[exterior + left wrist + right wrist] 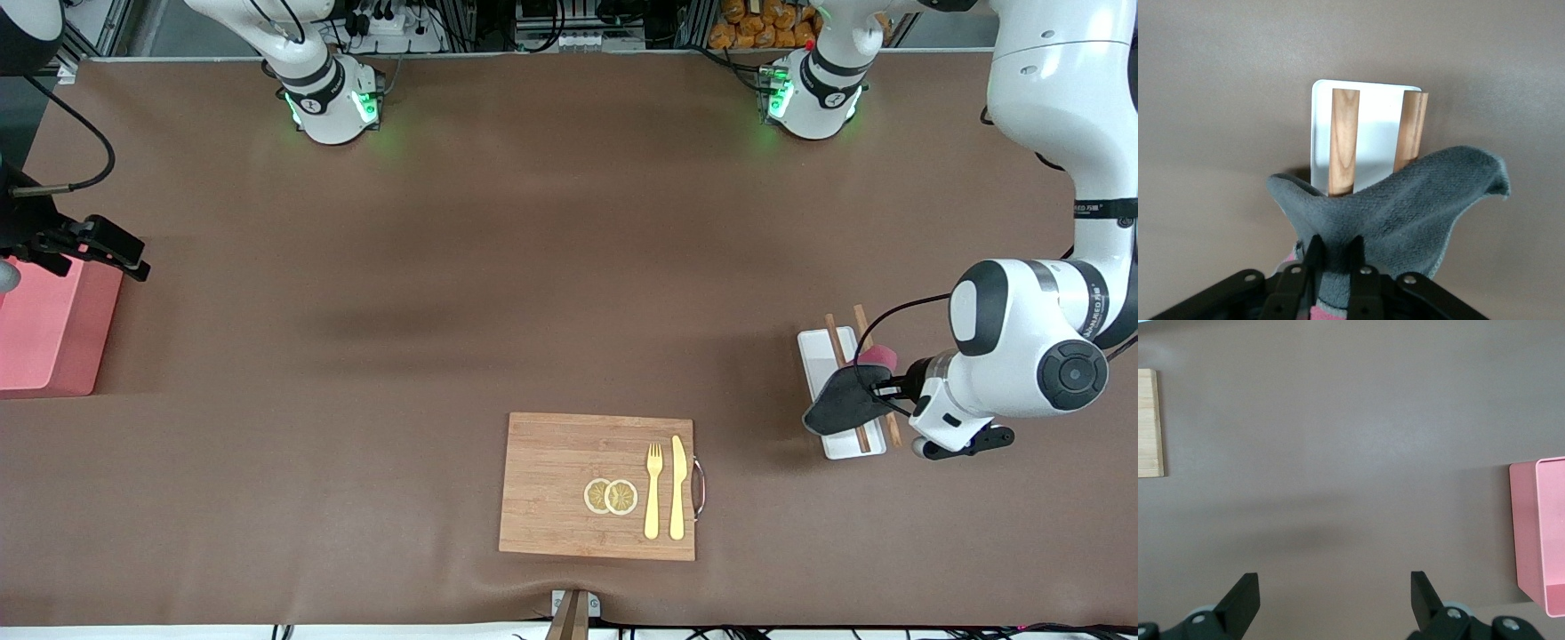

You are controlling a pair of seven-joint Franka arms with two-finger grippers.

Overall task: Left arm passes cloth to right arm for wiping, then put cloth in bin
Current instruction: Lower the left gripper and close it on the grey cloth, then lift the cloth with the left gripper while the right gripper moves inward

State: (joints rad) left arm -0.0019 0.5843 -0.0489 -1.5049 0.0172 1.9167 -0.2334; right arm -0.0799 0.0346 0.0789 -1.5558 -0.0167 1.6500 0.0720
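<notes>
Cloth (1405,200) dark grey, pink-edged, bunched in left claw (1336,257); drooping over tray (822,356).

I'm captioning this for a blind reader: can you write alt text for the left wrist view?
The left tool is closing on a grey cloth, held over a white tray with two wooden sticks raised above it, on a brown table.

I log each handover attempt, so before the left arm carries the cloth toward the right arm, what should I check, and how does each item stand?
1. Left gripper shut on the cloth: not yet; still closing.
2. Cloth clear of the white tray and wooden sticks: cannot tell; it drapes over them.
3. Right gripper open to receive: ok.
4. Right gripper at a handover spot: not ok; it waits beside the bin.
5. Bin unobstructed: cannot tell.
</notes>
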